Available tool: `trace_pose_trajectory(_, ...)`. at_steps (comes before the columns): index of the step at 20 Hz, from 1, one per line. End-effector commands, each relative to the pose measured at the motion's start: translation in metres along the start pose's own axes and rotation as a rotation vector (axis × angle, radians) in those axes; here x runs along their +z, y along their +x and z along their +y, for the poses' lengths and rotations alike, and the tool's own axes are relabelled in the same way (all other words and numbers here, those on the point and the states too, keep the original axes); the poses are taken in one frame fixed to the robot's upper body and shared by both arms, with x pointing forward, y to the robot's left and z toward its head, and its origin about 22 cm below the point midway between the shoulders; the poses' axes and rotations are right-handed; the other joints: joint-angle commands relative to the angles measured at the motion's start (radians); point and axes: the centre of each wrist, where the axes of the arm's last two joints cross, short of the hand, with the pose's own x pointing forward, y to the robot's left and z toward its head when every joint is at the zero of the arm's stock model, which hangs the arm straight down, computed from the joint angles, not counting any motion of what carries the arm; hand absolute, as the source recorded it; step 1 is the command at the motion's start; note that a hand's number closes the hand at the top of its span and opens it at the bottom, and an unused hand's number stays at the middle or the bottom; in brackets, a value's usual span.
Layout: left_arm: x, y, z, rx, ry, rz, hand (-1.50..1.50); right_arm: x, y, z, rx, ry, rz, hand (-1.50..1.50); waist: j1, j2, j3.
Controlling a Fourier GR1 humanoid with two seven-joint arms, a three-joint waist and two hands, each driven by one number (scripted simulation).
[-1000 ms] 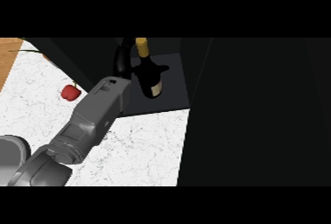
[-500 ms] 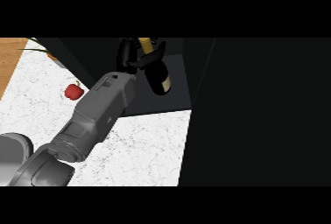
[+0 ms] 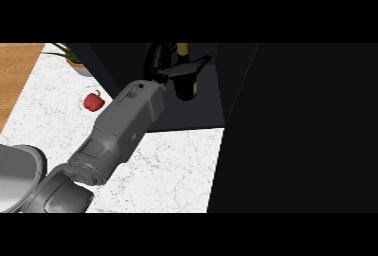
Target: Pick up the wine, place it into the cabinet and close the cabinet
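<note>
One black hand point(image 3: 164, 65), the left, is curled around the dark wine bottle point(image 3: 184, 85), holding it inside the open cabinet point(image 3: 199, 112), while a red pepper point(image 3: 93, 101) sits well off to its left.

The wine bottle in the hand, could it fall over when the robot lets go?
Maybe. The wine bottle looks tall and narrow, so it would probably tip if set down crooked. Its dark body seems smooth and glassy, likely slippery and breakable. The left hand curls round it inside the dark cabinet, which helps.
</note>
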Motion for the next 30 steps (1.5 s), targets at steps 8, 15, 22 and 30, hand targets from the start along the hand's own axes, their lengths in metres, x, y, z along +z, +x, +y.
trace_pose_trajectory(8, 0.013, -0.012, -0.004, 0.052, -0.052, 0.021, -1.5, 0.011, 0.047, -0.003, -0.072, -0.038, 0.004, -1.5, 0.046, -0.022, 0.001)
trace_pose_trajectory(15, 0.027, -0.018, -0.004, 0.157, -0.112, 0.017, -1.5, 0.012, 0.046, -0.004, -0.06, -0.041, 0.006, -1.5, 0.045, -0.023, 0.001)
trace_pose_trajectory(22, 0.062, -0.027, -0.013, 0.249, -0.153, 0.038, -1.5, 0.013, 0.042, -0.005, -0.072, -0.044, 0.01, -1.5, 0.056, -0.033, 0.002)
trace_pose_trajectory(30, 0.126, -0.042, -0.018, 0.284, -0.147, 0.067, -1.5, 0.012, 0.048, -0.005, -0.076, -0.063, 0.005, -1.5, 0.077, -0.027, 0.0)
